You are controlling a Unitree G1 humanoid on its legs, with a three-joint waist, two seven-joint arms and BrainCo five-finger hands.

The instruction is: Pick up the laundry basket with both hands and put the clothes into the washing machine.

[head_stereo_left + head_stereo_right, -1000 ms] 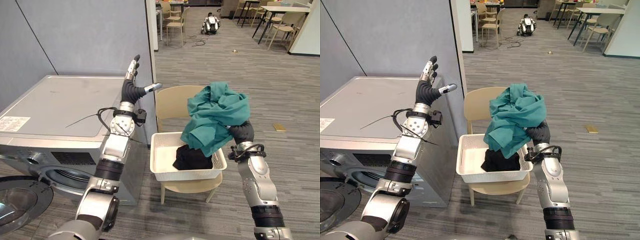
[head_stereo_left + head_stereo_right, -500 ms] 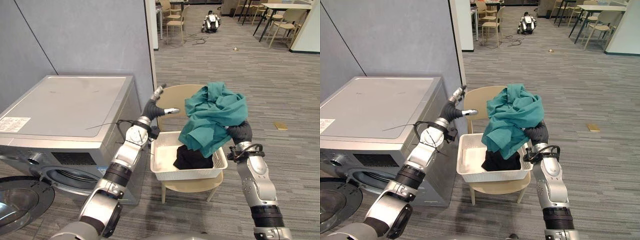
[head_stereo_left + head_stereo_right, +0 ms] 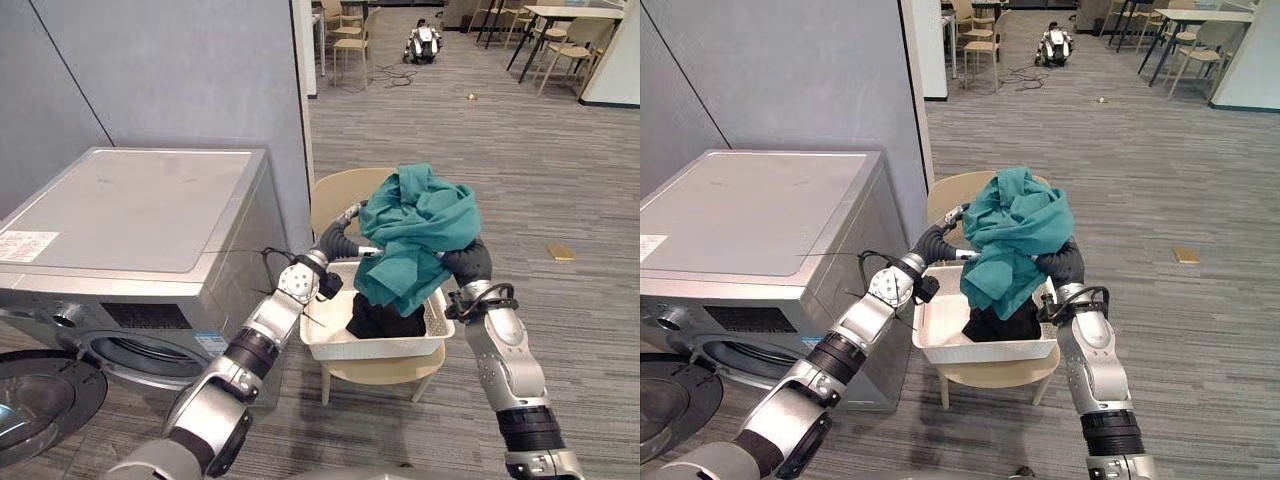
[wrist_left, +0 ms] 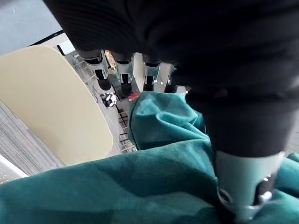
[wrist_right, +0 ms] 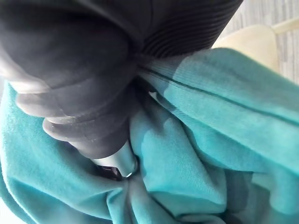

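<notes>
A white laundry basket [image 3: 370,349] sits on a beige chair [image 3: 335,194] to the right of the washing machine [image 3: 130,210]. A black garment [image 3: 385,318] lies inside it. A bunched teal garment [image 3: 415,225] hangs above the basket, draped over my right hand [image 3: 468,262]. In the right wrist view the thumb [image 5: 117,161] digs into gathered teal folds [image 5: 210,140]. My left hand [image 3: 338,240] reaches across the basket's left side, open, with straight fingers [image 4: 124,70] touching the teal cloth [image 4: 140,186].
The washer's round door [image 3: 40,400] hangs open at the lower left. A grey partition wall [image 3: 180,70] stands behind the machine. Tables and chairs [image 3: 560,40] and a small robot [image 3: 424,42] are far back. A small flat object [image 3: 558,253] lies on the floor at right.
My left hand has swung down and rightward from above the washing machine to the teal garment. The teal bundle has shifted a little to the left with my right hand.
</notes>
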